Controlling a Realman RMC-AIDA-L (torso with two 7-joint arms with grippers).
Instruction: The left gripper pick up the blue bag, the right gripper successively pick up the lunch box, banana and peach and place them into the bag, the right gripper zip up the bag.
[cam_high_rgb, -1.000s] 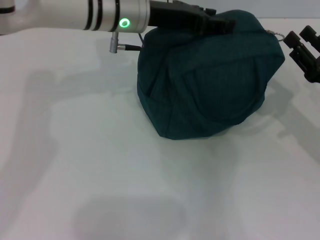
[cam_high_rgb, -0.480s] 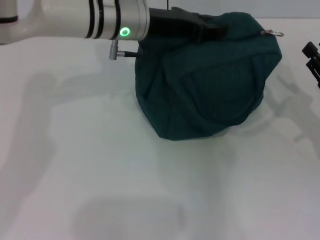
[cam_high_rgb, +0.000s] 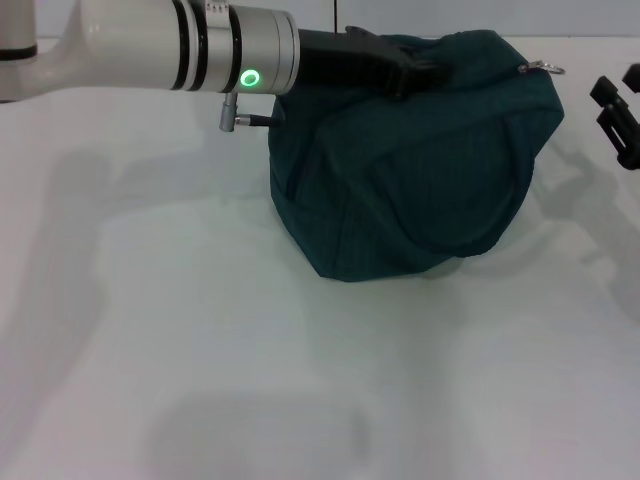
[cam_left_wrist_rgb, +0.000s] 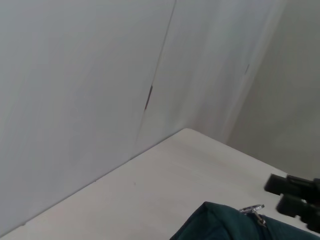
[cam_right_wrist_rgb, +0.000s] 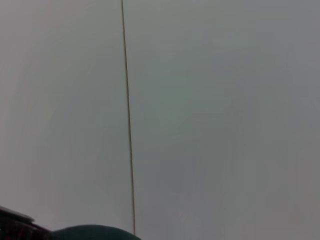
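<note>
The left tool (cam_high_rgb: 425, 68) is closing on the top of the blue bag (cam_high_rgb: 420, 170) on the worktop (cam_high_rgb: 150, 330); the right tool (cam_high_rgb: 617, 115) is sitting beside it, its opening unclear.

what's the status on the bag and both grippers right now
Left gripper on top of the blue bag, fingers hidden. Right gripper at the table's right edge, apart from the bag. Zipper pull at the bag's right end. Nothing in the way.
</note>
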